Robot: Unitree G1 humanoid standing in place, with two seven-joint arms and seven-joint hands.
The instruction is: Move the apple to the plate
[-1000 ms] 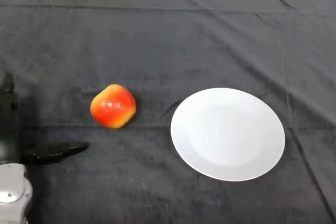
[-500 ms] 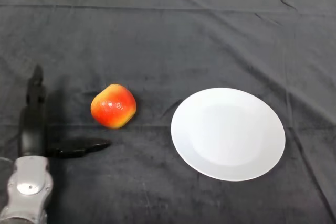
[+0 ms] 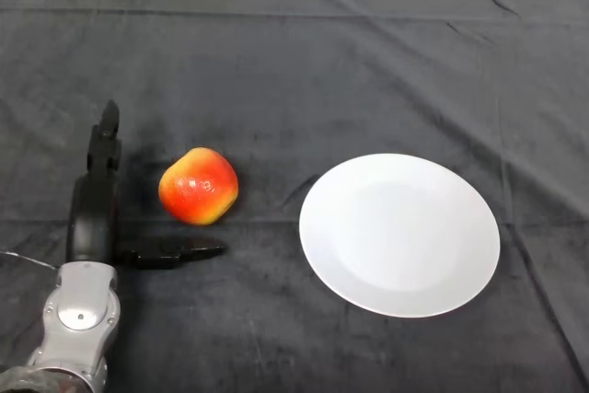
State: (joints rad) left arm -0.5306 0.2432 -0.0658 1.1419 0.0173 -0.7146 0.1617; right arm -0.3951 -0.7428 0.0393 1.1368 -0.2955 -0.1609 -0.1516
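A red and yellow apple [image 3: 199,186] lies on the dark cloth left of the middle. A white plate [image 3: 399,234], with nothing on it, lies to its right with a gap between them. My left hand [image 3: 95,218] is open just left of the apple. Its fingers [image 3: 103,149] point straight away from me along the apple's left side. Its thumb [image 3: 173,250] lies stretched out to the right, just below the apple. The hand does not touch the apple.
The dark cloth [image 3: 294,62] covers the whole table, with creases at the far right. My silver-grey forearm [image 3: 75,324] comes in at the lower left corner.
My left hand has moved up and to the right, from the left edge to right beside the apple. The apple and the plate have not moved.
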